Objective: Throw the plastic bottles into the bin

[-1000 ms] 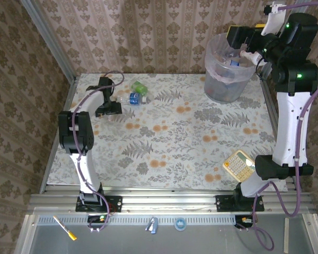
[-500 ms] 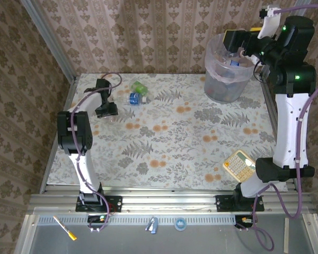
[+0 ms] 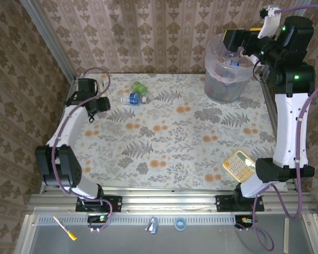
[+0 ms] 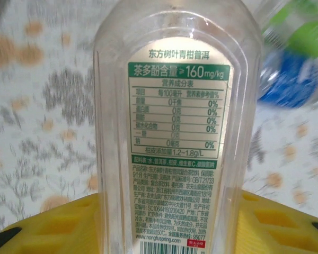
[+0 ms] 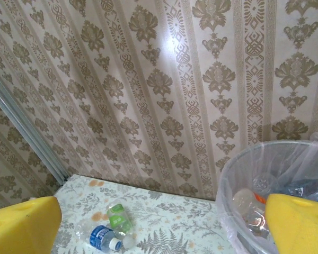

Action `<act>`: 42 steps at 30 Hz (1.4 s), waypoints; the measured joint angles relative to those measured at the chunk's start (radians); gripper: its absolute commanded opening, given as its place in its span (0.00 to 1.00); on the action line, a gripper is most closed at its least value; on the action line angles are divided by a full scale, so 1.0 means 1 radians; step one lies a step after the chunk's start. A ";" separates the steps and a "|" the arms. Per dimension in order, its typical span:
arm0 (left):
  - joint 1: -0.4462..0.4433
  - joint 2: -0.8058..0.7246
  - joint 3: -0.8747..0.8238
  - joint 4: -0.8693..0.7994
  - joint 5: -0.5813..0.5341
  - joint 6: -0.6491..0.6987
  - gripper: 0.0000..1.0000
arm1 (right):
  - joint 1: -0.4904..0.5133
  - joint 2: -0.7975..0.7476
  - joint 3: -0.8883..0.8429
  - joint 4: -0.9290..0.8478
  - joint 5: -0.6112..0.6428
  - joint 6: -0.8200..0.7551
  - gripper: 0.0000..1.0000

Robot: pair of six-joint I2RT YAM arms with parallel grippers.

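My left gripper is at the table's far left, shut on a clear plastic bottle with a green and white label. The bottle stands between the yellow fingers in the left wrist view. Two more plastic bottles lie just to its right: a blue-labelled one and a green one. My right gripper hovers open and empty over the rim of the bin. Several bottles lie inside the bin.
A beige calculator lies near the table's front right, beside the right arm's base. Wallpapered walls close the table at the back and left. A metal rail runs along the left edge.
The left jaws have closed on the clear bottle and the left arm has swung to the left with it. The right gripper shifted slightly left over the bin, then held still.
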 measured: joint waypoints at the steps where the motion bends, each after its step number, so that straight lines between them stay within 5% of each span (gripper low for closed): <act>1: -0.005 -0.024 0.000 0.018 0.011 0.008 0.39 | 0.000 0.003 0.002 0.000 -0.001 0.002 1.00; 9: -0.198 -0.155 0.014 0.172 0.080 0.097 0.38 | 0.002 0.036 0.017 -0.001 -0.060 0.043 1.00; 21: -0.537 -0.007 0.238 0.240 0.138 0.187 0.36 | 0.023 0.108 0.060 -0.003 -0.251 0.173 0.96; 42: -0.681 0.119 0.425 0.243 0.209 0.213 0.34 | 0.151 0.206 0.129 -0.125 -0.362 0.179 0.78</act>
